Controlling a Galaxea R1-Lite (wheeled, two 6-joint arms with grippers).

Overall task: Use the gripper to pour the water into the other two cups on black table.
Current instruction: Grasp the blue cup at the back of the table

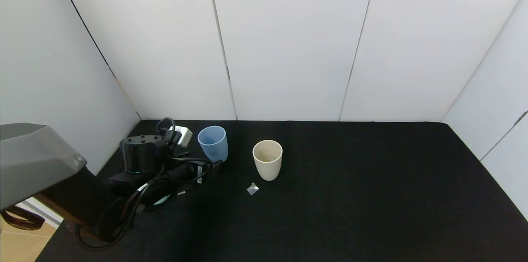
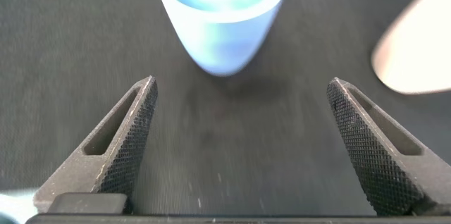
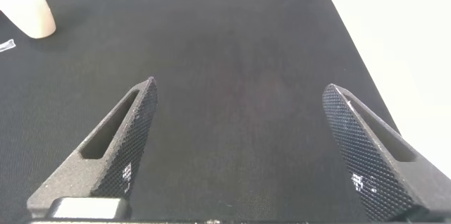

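Note:
A light blue tumbler point(image 1: 212, 143) stands upright at the back left of the black table point(image 1: 350, 196). A cream-beige cup point(image 1: 267, 159) stands upright to its right. The teal-green cup is mostly hidden by my left arm. My left gripper point(image 1: 206, 167) lies low over the cloth just in front of the blue tumbler. In the left wrist view the left gripper point(image 2: 241, 81) is open and empty, with the blue tumbler point(image 2: 222, 13) a short way beyond its fingertips and the beige cup point(image 2: 416, 48) off to one side. My right gripper point(image 3: 239, 84) is open and empty over bare cloth. No water is discernible.
A small crumpled clear plastic scrap point(image 1: 252, 188) lies on the cloth in front of the beige cup. White wall panels point(image 1: 288, 47) border the table at the back and sides. The right wrist view shows the beige cup point(image 3: 28, 9) far off.

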